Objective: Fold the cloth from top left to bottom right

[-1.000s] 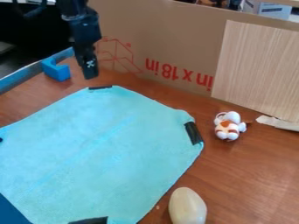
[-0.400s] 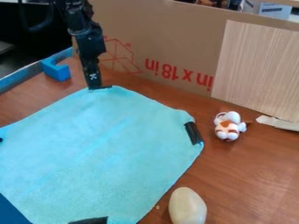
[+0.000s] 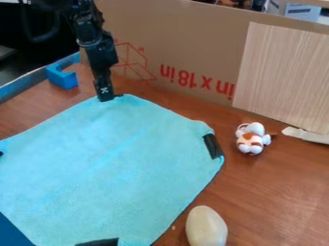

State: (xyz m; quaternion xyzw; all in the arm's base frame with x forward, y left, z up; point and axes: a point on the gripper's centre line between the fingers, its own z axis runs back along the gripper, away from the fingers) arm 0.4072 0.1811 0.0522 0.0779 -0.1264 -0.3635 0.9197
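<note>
The gripper [image 3: 105, 99] was at the top corner of the cloth [image 3: 122, 163], wide or narrow one could not tell; the cloth spread flat below and rightward of it, likely the fold's direction.

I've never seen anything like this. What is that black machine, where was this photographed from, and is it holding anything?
The black machine is a robot arm; its lower end, the gripper, is the part that grasps. A fixed camera looks down at a slant on a brown table. On it lies a light blue cloth, spread out flat. The gripper is right at the cloth's top corner, but I can't tell whether it holds it. To the cloth's right is a small white-and-brown toy; nearer the camera is a pale oval object. Behind stands a cardboard sheet.
</note>
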